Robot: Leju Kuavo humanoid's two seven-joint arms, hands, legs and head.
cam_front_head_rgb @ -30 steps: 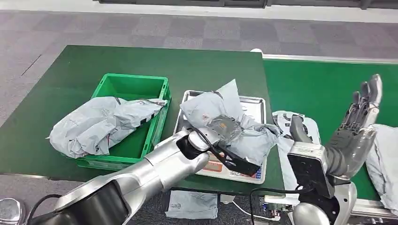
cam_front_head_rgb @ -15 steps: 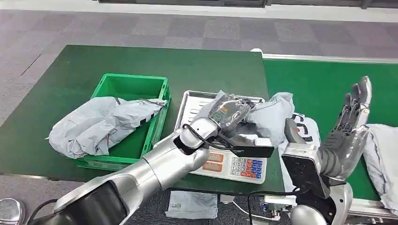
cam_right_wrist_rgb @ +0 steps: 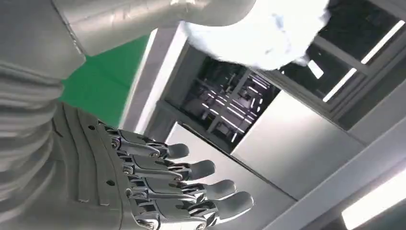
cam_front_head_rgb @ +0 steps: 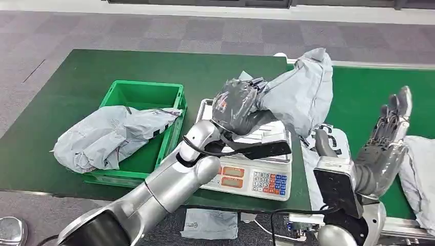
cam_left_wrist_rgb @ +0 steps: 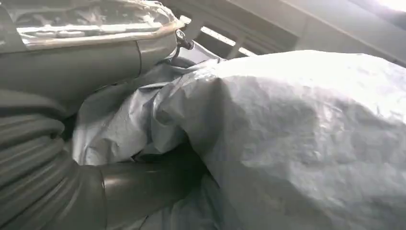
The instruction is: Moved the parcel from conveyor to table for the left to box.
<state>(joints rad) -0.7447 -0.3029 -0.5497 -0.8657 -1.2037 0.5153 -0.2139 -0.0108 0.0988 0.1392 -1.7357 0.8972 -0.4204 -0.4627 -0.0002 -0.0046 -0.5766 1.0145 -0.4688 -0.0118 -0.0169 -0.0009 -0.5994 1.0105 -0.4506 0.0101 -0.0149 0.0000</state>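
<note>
A: Where's the parcel vs 1 s ago?
B: Was lying on the scale tray. Now lifted clear, hanging above the scale's far right corner, over the table edge by the conveyor.
A: L hand?
B: Clamped round the parcel's crumpled end; has risen w/ it. Wrist cam shows grey wrap bunched vs the thumb.
A: R hand?
B: Fingers spread, holding nothing, raised right of the scale over the conveyor. Barely shifted.
A: Green crate?
B: Left of the scale, grey bags draped over its front. Unchanged.
</note>
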